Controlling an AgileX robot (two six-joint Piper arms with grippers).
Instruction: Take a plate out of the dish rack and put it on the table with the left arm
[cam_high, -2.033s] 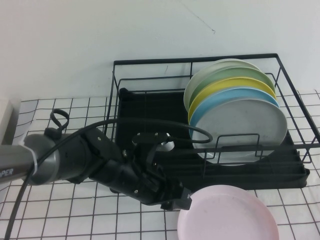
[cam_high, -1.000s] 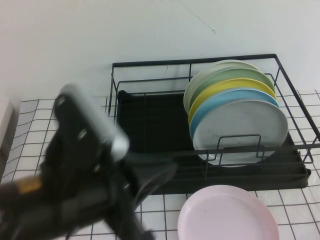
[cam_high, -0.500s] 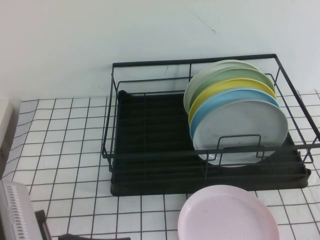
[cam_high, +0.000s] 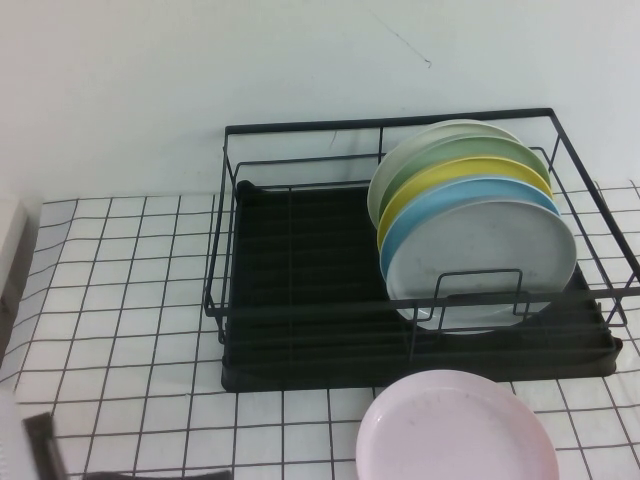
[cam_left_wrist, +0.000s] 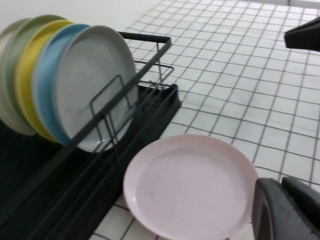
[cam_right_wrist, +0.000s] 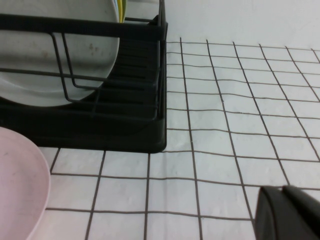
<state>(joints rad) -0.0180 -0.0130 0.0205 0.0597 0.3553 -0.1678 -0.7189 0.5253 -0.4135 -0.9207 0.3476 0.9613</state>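
Pink plate (cam_high: 456, 428) lies flat, face up, on the table (cam_high: 120, 300) just in front of the dish rack (cam_high: 300, 290), near its right end; round, so no long axis, and no writing readable anywhere. Rack still holds upright plates on edge, grey plate (cam_high: 485, 262) frontmost w/ blue plate (cam_high: 400, 235) behind. Left gripper (cam_left_wrist: 287, 210) shows only in left wrist view, beside the plate and apart from it; right gripper (cam_right_wrist: 287, 214) only in right wrist view, over the cloth right of the rack; both are fully shut on nothing.

Five upright plates (cam_high: 480, 250) — white wall (cam_high: 200, 70)
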